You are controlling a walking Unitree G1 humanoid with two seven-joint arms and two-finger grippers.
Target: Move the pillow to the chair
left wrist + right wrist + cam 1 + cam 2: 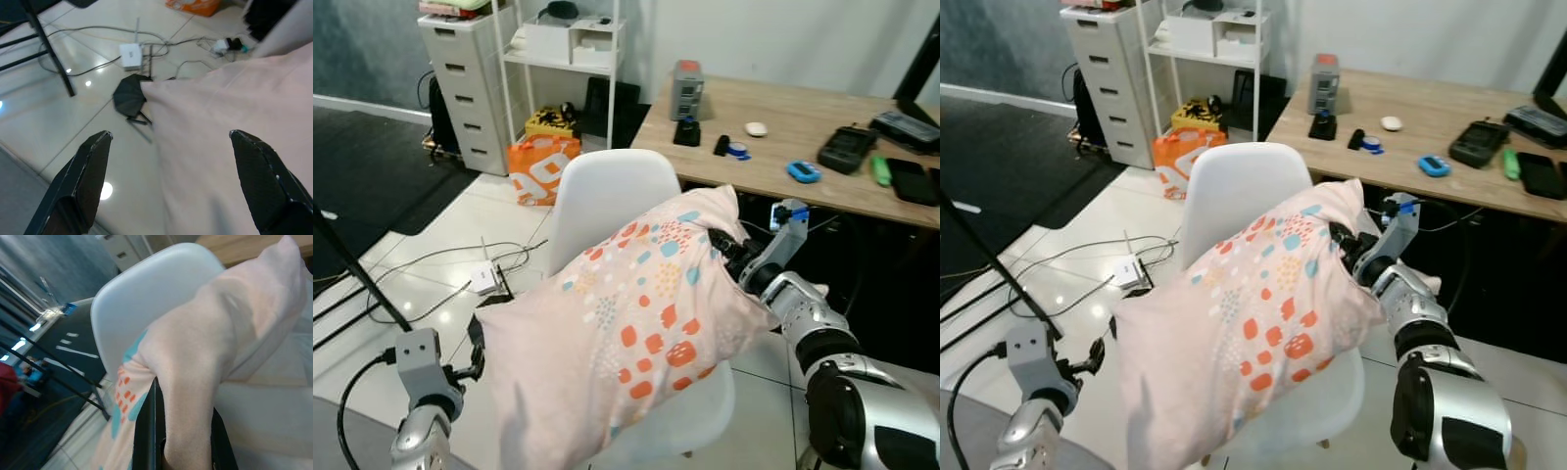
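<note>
- My right gripper (722, 253) fingers pinch a bunched fold of the pillow (626, 323), soft pale-pink cloth w/ orange & teal blocky spots.
- Left gripper (168, 142) fingers spread wide, nothing btwn them, just beside pillow's lower corner.
- Pillow lies slanted across the chair (607, 191): smooth white moulded shell, rounded back.
- Glossy tile floor (58, 132) w/ loose cables (98, 32).
</note>
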